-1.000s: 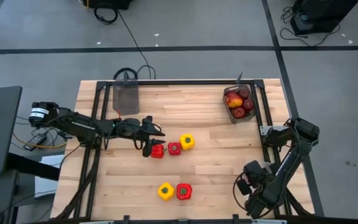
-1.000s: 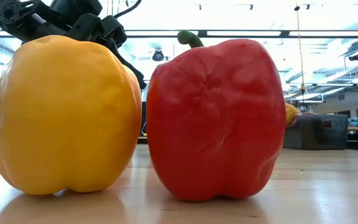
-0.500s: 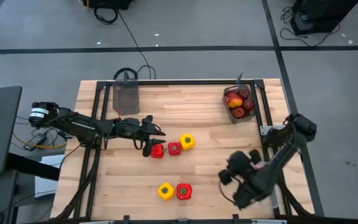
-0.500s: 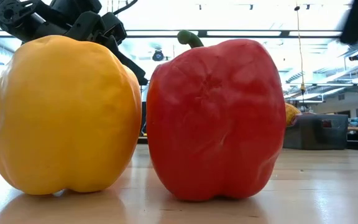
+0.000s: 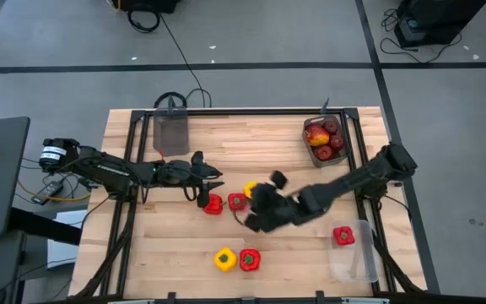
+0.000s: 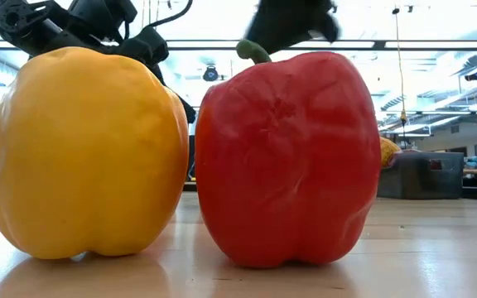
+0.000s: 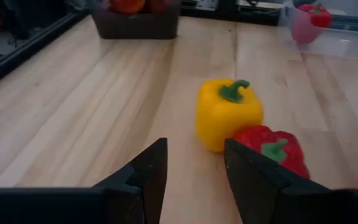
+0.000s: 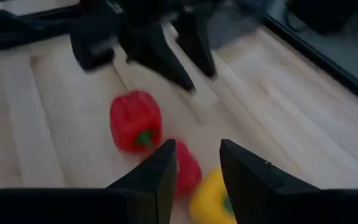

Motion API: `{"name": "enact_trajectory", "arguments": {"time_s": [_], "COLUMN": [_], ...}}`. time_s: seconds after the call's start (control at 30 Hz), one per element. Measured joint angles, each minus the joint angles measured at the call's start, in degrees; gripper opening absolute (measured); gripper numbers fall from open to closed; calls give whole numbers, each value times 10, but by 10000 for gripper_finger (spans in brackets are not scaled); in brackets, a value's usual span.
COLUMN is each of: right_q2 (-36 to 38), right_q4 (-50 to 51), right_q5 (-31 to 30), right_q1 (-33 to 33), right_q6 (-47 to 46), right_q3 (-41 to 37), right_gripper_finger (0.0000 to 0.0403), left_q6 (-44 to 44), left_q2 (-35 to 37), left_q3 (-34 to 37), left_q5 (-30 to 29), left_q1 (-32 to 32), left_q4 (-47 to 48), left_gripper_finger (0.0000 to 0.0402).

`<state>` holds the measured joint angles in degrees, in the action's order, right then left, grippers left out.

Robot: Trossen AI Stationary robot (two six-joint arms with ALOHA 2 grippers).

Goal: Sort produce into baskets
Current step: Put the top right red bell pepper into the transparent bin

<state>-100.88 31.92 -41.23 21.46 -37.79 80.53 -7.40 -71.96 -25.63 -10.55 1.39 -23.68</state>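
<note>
Three peppers lie in a row at the table's middle: a red one [image 5: 213, 203], a red one [image 5: 237, 201] and a yellow one [image 5: 250, 189]. A yellow pepper [image 5: 224, 259] and a red pepper [image 5: 249, 259] stand near the front edge and fill the low view [image 6: 85, 153] [image 6: 288, 161]. My left gripper [image 5: 210, 185] is open and empty just left of the row [image 7: 194, 162]. My right gripper [image 5: 256, 209] is open and empty above the row's right end [image 8: 194, 165]. The clear bin [image 5: 354, 257] at the near right holds a red pepper [image 5: 342, 236].
A grey bin [image 5: 325, 139] at the far right holds several apples. Another smoky-grey bin [image 5: 172, 131] stands at the far left. A black frame rail [image 5: 251, 111] runs around the table. My two arms face each other closely over the middle row.
My right arm has swung quickly from the table's near right corner toward the middle, ending over the row of three peppers. This has uncovered the clear bin with its red pepper at the near right. The peppers have not moved.
</note>
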Motion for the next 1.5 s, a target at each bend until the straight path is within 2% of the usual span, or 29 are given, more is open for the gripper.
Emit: {"name": "enact_trajectory", "arguments": {"time_s": [0.13,0.33,0.57,0.87,1.03,1.27,1.5], "right_q2": [-22,-83,-124,-125,-125,-125,-117], "right_q4": [-86,-128,-117,-100,-99,-103,-87], "right_q5": [67,148,154,164,212,215,201], "right_q1": [-40,-71,-82,-87,-89,-89,-89], "right_q6": [102,161,154,107,94,89,79], "right_q3": [-1,-1,-1,-1,-1,-1,-1], "right_gripper_finger": [135,135,135,129,98,18,8], "left_q6": [0,10,10,10,13,14,14], "left_q2": [0,0,0,0,0,0,0], "left_q3": [0,14,39,50,50,50,50], "left_q5": [-1,-1,-3,-5,-20,-46,-46], "left_q1": [5,10,10,10,9,9,9], "left_q4": [0,-4,-6,-12,-19,-49,-43], "left_gripper_finger": [163,163,163,163,163,163,163]}}
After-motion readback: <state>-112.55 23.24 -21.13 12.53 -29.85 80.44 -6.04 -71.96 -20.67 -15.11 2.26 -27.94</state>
